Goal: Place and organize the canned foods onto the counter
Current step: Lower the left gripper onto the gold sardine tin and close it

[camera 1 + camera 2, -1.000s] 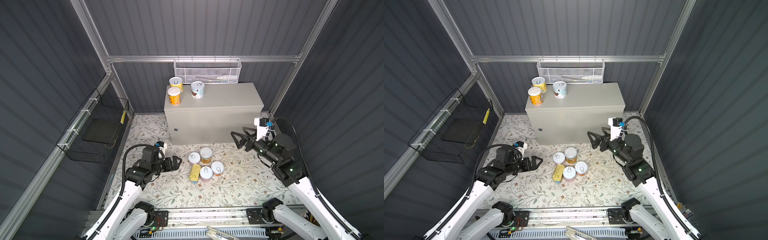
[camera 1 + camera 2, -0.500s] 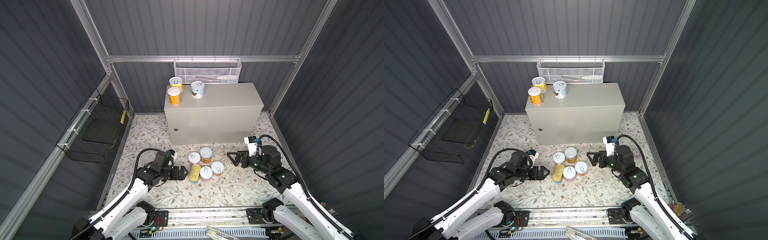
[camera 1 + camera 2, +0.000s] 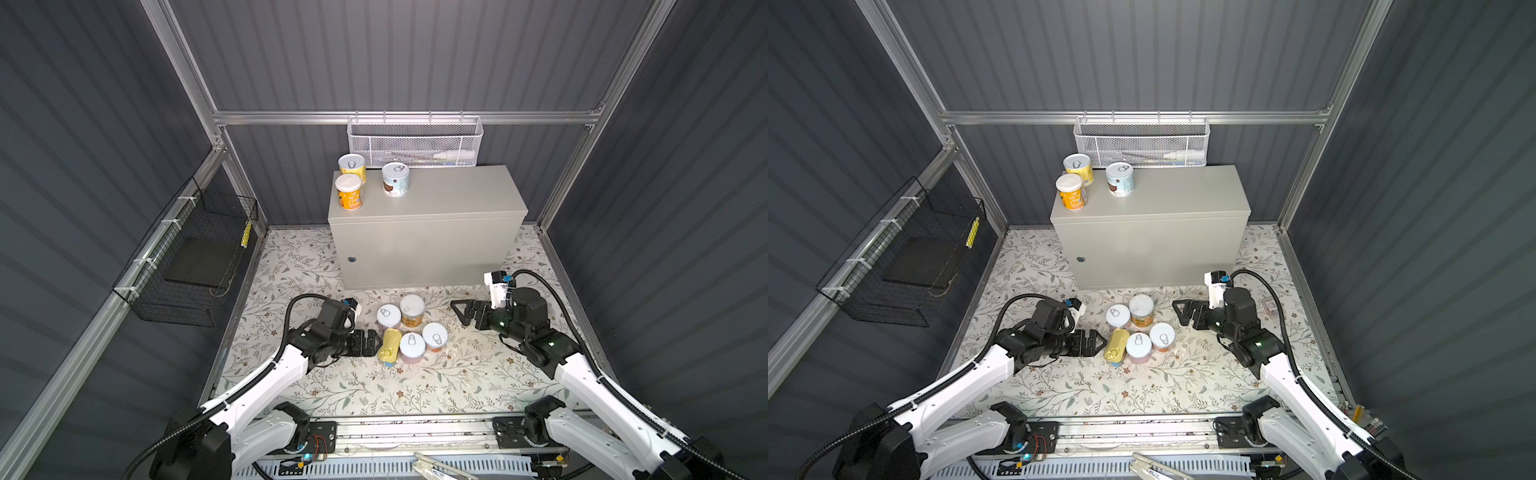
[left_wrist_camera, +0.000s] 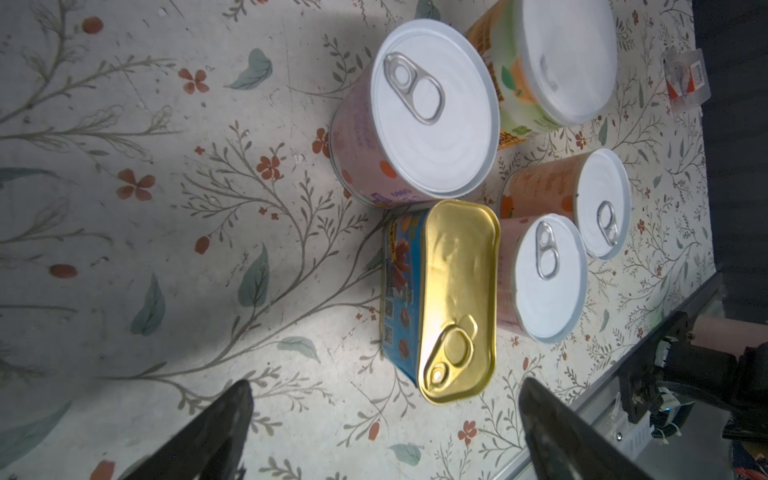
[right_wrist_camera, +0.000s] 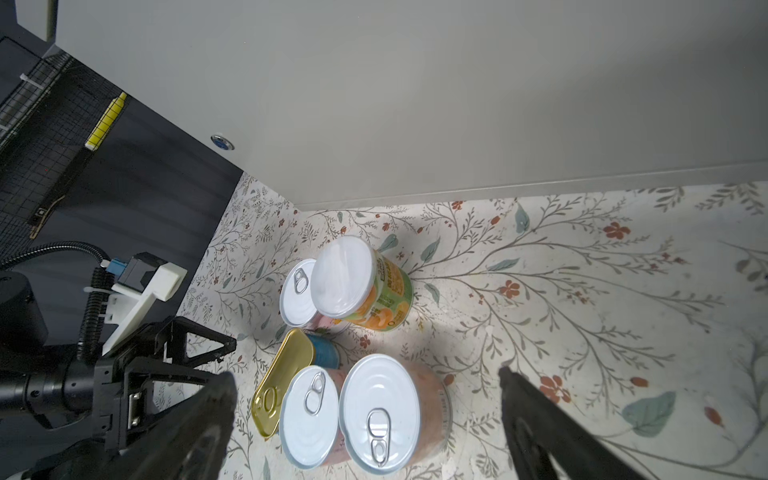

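1. Both tools are empty with jaws spread wide: left gripper, right gripper.
2. My next target is the gold-topped tin. It lies flat on the floral mat, dead ahead of the left gripper's tips and just beside them. I can't tell if they touch.
3. Key relation: in both top views the tin's long axis runs across the left gripper's reach line, so its long blue side faces the tips.
4. From above I see only one finger's flat face, so I judge the left jaws are rolled on edge. In the left wrist view both fingers show, with the tin between their lines.
5. Beyond the tin from the left gripper are a pink can, hard against it or nearly, then an orange-pink can. A shove would likely carry them along.
6. The right gripper faces the cluster from the opposite side, apart from it. Nearest its jaws are the tall orange-green can and the orange-pink can. A second pink can sits behind the tall one. For the tin, the left arm is clearly nearer.
7. The counter stands to the side of both reach lines and above jaw level, nearer the right gripper. On top at the left arm's end are a yellow can, an orange can and a blue-white can. Five tins are on the mat.
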{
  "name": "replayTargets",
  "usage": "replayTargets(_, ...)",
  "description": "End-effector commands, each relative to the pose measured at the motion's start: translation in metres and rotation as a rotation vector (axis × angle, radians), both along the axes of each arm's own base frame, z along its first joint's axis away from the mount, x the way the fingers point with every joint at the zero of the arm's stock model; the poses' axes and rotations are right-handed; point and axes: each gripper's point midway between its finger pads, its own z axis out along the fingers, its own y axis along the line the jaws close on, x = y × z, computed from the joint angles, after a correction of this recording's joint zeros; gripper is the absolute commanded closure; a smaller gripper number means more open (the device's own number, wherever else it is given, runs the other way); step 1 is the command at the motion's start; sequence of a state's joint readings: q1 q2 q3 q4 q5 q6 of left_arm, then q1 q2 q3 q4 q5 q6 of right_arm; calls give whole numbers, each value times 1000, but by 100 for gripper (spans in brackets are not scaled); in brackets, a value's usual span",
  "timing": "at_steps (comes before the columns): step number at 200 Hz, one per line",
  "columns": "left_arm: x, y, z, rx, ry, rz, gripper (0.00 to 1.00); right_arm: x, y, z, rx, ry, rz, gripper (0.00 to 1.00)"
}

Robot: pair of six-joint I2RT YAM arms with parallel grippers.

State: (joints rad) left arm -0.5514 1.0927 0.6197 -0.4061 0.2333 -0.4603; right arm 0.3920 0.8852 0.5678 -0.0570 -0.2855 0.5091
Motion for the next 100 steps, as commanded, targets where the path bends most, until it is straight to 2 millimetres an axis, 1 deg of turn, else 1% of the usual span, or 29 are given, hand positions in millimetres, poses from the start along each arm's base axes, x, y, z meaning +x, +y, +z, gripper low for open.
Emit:
replayTargets(1,22,-8,17,10,-69,-3,0,9,-3,17,-30,-91,-22,1)
replayTargets(21,27,-16,16,8,-54,-27,0,12,-10,19,-83,-124,-42,1)
replayTargets(32,26,-21,16,-10,-40,-47,0,14,-16,18,-111,-125,-72,1)
replayTargets(43,23,-22,13,11,-34,-57,0,13,-19,18,-123,-132,-83,1)
replayTargets(71,8,-27,9,110,-22,-121,0,8,-23,17,-105,-173,-99,1)
replayTargets(100,-7,-39,9,130,-10,-175,0,3,-30,8,-105,-168,-128,1)
